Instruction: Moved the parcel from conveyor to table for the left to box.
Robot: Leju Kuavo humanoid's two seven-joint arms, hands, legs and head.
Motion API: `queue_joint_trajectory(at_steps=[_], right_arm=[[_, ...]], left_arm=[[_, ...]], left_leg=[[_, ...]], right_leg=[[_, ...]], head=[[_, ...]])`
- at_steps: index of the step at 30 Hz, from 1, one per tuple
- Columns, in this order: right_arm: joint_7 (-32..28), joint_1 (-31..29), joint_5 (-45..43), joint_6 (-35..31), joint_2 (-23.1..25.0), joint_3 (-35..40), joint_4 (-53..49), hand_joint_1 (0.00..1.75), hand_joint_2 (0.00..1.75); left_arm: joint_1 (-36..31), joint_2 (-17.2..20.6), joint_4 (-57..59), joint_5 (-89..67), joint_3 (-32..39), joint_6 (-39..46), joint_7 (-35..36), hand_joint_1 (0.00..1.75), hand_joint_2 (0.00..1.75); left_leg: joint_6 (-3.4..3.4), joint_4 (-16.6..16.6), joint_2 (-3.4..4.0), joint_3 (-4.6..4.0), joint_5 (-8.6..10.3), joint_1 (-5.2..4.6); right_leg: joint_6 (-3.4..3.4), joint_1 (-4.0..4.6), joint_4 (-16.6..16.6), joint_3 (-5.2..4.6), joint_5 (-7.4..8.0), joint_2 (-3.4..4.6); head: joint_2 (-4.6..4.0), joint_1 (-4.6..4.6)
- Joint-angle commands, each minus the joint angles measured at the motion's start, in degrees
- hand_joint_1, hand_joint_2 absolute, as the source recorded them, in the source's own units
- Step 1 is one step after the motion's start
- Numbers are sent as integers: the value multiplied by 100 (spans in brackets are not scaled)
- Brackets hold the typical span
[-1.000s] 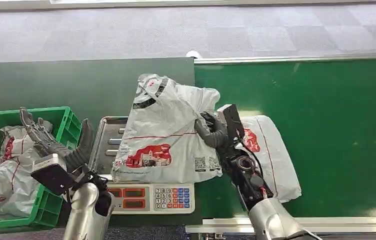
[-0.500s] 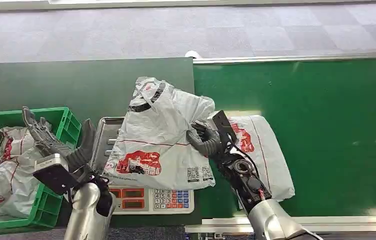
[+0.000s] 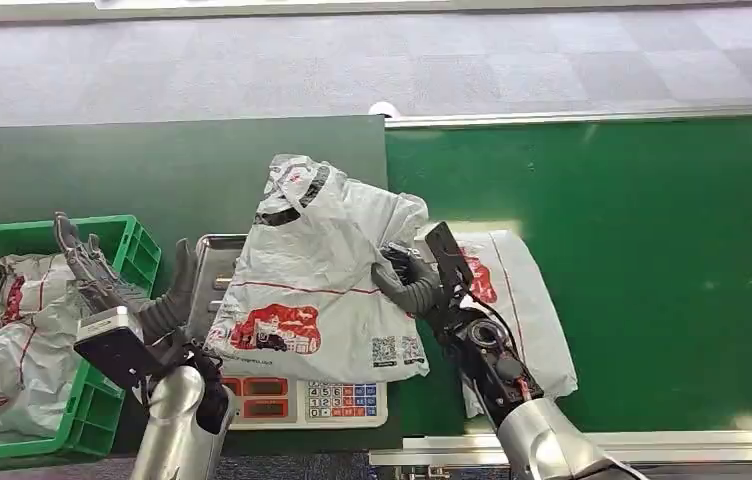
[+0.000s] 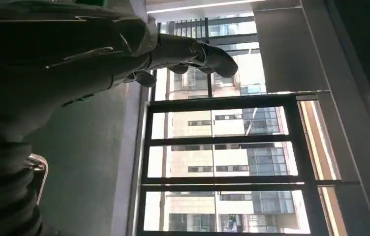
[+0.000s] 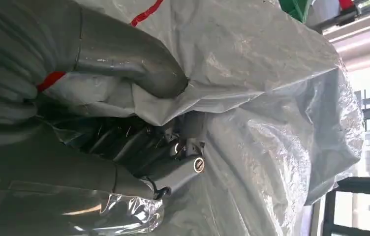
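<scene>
A grey plastic parcel with red print lies tilted over the scale's metal tray, one end lifted. My right hand grips its right edge; the right wrist view shows the thumb pressed into the parcel's film with the darker fingers tucked under a fold. A second grey parcel lies on the green conveyor under my right forearm. My left hand is raised with fingers spread, holding nothing, between the green box and the scale.
The green box at the left holds several grey parcels. A scale with a keypad stands on the dark table. The conveyor's metal rails run along its far and near sides. Grey floor lies beyond.
My right hand has dragged the parcel left, from the conveyor's edge further over the scale tray. The parcel on the conveyor slid slightly left. My left hand moved a little right.
</scene>
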Motion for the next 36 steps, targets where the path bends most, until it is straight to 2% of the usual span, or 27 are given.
queue_joint_trajectory(at_steps=[1,23,24,25,26,36], right_arm=[[-4,-69,-6,-35,-29,188,291,175,175],[-76,-73,-79,-13,-15,124,255,175,175],[-127,-67,-121,-8,-10,86,230,133,175],[-180,-71,-161,-13,-8,47,201,30,175],[-222,-69,-164,-24,-12,47,180,0,175],[-465,-134,-229,83,28,45,112,0,175]], left_arm=[[-60,-184,323,-16,6,105,-20,0,175],[-59,-184,320,-16,-1,105,-20,0,175],[-55,-184,313,-14,-4,105,-20,0,175],[-54,-184,313,-8,-9,105,-20,0,175],[-52,-184,304,-16,-5,105,-20,0,175],[-53,-184,247,-33,6,105,-20,0,175]], left_leg=[[3,-5,-20,9,1,3],[2,-2,-15,5,0,3],[3,-4,-18,8,0,4],[2,-2,-15,5,0,2],[3,-4,-18,9,0,3],[2,0,-11,1,0,1]], right_leg=[[-1,4,-11,18,-2,-14],[-1,3,-6,11,-2,-11],[-1,4,-9,16,-2,-12],[-1,2,-6,12,-2,-10],[-1,4,-10,17,-2,-13],[-1,1,-3,6,-1,-6]], head=[[0,0],[0,0],[0,0],[0,0],[0,0],[0,0]])
